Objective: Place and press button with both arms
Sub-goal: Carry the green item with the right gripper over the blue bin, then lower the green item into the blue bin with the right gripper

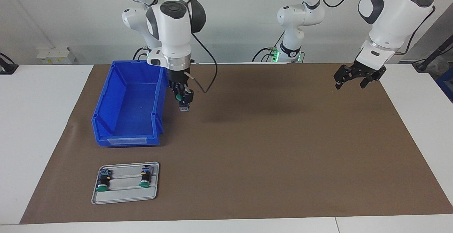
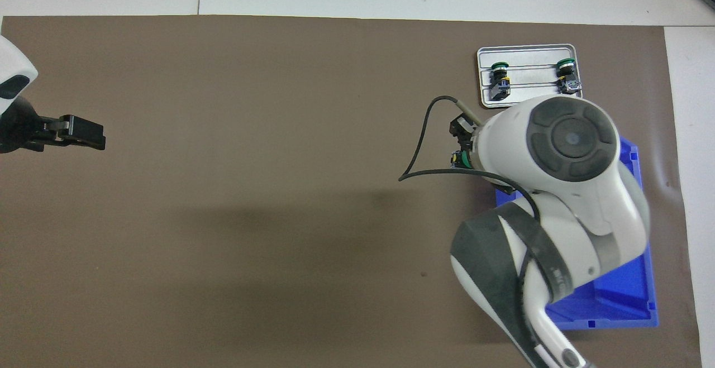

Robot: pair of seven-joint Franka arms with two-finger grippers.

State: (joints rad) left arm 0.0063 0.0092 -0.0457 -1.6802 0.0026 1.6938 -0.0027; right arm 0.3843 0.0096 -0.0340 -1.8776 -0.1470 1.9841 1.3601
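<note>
My right gripper [image 1: 184,100] hangs over the brown mat beside the blue bin [image 1: 106,105], shut on a button [image 1: 183,99] whose green cap shows between the fingers. From overhead the right arm covers most of it; only a bit of the button [image 2: 459,158] and the right gripper [image 2: 461,143] peek out. Two more buttons [image 1: 103,181] [image 1: 145,177] lie on a grey tray [image 1: 124,194] farther from the robots than the bin. My left gripper [image 1: 357,79] waits open in the air over the mat's edge at the left arm's end, also visible as the left gripper [image 2: 75,133] overhead.
The blue bin [image 2: 614,301] stands near the right arm's base, open at the top. The grey tray [image 2: 528,49] with its two buttons [image 2: 499,75] [image 2: 568,72] lies toward the table's front edge. A black cable [image 2: 416,156] loops off the right wrist.
</note>
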